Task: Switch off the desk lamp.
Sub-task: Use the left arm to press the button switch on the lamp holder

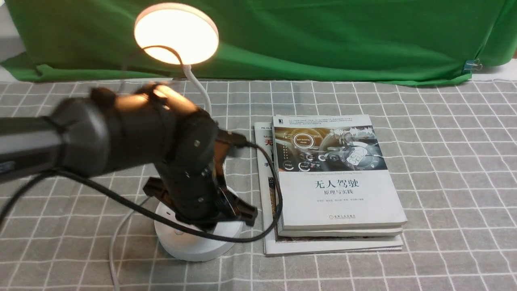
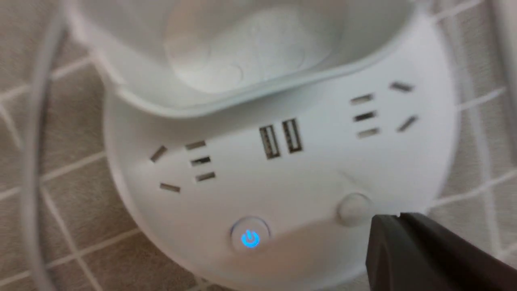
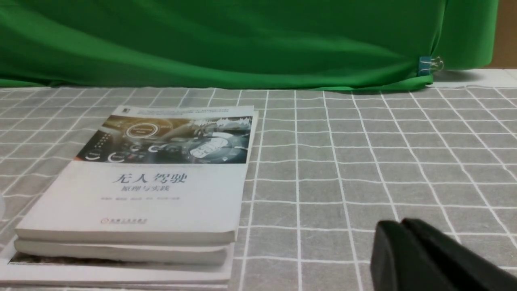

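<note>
The white desk lamp stands at the left of the table, its disc head (image 1: 176, 33) glowing. Its thin neck (image 1: 200, 92) runs down behind my left arm. Its round base (image 1: 194, 242) shows sockets, two USB ports (image 2: 280, 139), a plain round button (image 2: 353, 208) and a power button lit blue (image 2: 250, 238). The cup holder (image 2: 246, 52) sits at the base's back. My left gripper (image 2: 398, 218) is shut and empty, its tip just beside the plain button. My right gripper (image 3: 402, 224) is shut and empty, above the cloth right of the books.
A stack of books (image 1: 335, 182) lies just right of the lamp base; it also shows in the right wrist view (image 3: 141, 190). The lamp's white cord (image 1: 115, 242) trails toward the front. A green cloth (image 1: 323, 36) hangs at the back over a grey checked tablecloth (image 1: 452, 169).
</note>
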